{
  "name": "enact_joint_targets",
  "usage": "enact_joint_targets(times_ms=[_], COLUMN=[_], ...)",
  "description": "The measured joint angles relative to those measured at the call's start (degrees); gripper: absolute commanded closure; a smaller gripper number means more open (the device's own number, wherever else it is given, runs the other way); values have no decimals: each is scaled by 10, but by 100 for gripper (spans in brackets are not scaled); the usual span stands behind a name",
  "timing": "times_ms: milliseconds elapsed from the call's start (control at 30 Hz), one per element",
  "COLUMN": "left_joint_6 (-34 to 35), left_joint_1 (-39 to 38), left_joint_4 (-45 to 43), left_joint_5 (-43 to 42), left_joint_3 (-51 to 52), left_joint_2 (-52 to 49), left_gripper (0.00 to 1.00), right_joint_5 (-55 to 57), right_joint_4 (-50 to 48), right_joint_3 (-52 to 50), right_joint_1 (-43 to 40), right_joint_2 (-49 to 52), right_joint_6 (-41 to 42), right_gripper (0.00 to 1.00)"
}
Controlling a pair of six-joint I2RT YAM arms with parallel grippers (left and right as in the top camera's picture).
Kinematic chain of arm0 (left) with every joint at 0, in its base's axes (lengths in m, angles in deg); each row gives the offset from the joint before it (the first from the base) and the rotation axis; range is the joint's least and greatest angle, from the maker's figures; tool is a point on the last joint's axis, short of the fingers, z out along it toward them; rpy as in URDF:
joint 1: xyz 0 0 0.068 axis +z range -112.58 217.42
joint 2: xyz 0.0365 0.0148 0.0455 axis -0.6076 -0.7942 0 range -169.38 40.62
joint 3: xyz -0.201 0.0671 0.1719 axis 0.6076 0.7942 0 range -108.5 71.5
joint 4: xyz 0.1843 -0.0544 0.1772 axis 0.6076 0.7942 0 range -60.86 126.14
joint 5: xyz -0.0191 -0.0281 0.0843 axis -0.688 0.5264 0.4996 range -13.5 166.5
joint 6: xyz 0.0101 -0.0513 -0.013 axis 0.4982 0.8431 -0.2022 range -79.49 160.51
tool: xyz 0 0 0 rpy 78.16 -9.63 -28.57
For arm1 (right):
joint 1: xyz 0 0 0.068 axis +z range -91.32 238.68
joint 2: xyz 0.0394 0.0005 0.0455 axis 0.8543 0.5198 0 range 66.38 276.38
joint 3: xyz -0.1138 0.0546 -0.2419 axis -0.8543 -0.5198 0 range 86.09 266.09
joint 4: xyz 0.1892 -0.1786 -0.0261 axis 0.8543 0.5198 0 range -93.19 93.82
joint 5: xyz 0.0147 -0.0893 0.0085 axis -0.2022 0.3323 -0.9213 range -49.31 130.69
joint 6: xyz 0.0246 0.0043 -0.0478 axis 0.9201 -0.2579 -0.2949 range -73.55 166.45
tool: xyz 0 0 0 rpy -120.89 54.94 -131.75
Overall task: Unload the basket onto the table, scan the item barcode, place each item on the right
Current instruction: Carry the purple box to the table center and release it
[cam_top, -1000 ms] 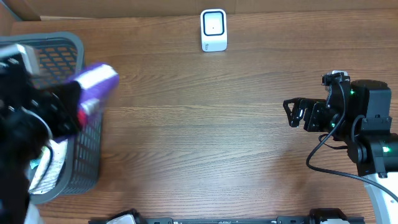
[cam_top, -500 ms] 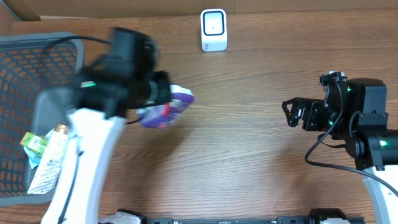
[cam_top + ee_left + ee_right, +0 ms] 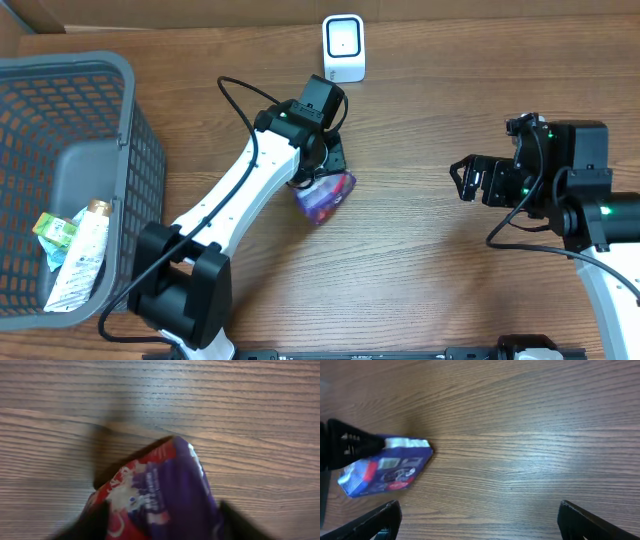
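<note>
A purple and red snack pouch (image 3: 325, 197) is in the air over the wooden table just below the white barcode scanner (image 3: 343, 47). My left gripper (image 3: 322, 176) is right over the pouch's upper end. In the left wrist view the pouch (image 3: 165, 480) fills the space between the spread fingers (image 3: 95, 520), so the gripper is open around it. My right gripper (image 3: 461, 181) hovers open at the right, well apart from the pouch, with only bare wood between its fingertips (image 3: 375, 520). In the right wrist view the pouch (image 3: 385, 467) appears at the far left.
A grey mesh basket (image 3: 125, 100) stands at the left edge with a green packet and a tube (image 3: 75, 255) inside. The left arm stretches from the front edge across the middle. A cardboard wall runs along the back.
The left arm swung the pouch from over the basket rightward to above the table below the scanner. Its jaws have spread apart. The right arm has barely moved.
</note>
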Motion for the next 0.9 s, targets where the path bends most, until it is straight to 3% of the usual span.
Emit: enact_joint_targets(times_ms=[233, 500, 533, 567, 600, 700, 733, 900], left_joint_6=[-20, -78, -98, -116, -142, -190, -197, -226], left_joint_1=[0, 7, 12, 14, 16, 18, 18, 26], left_joint_4=[60, 211, 233, 242, 265, 316, 323, 368], left_joint_5=[27, 125, 128, 128, 125, 122, 122, 122], left_joint_3=[-42, -253, -293, -313, -345, -399, -407, -440], left_joint_2=[0, 12, 15, 19, 22, 33, 35, 38], left_gripper=[0, 0, 5, 16, 39, 89, 96, 96], right_joint_5=[0, 0, 0, 0, 0, 0, 0, 0], right_joint_4=[0, 0, 0, 0, 0, 0, 0, 0], right_joint_3=[0, 0, 0, 0, 0, 0, 0, 0], right_joint_1=[0, 0, 0, 0, 0, 0, 0, 0], right_joint_2=[2, 2, 2, 2, 2, 2, 2, 2], right_joint_6=[0, 0, 0, 0, 0, 0, 0, 0], right_gripper=[0, 0, 0, 0, 0, 0, 0, 0])
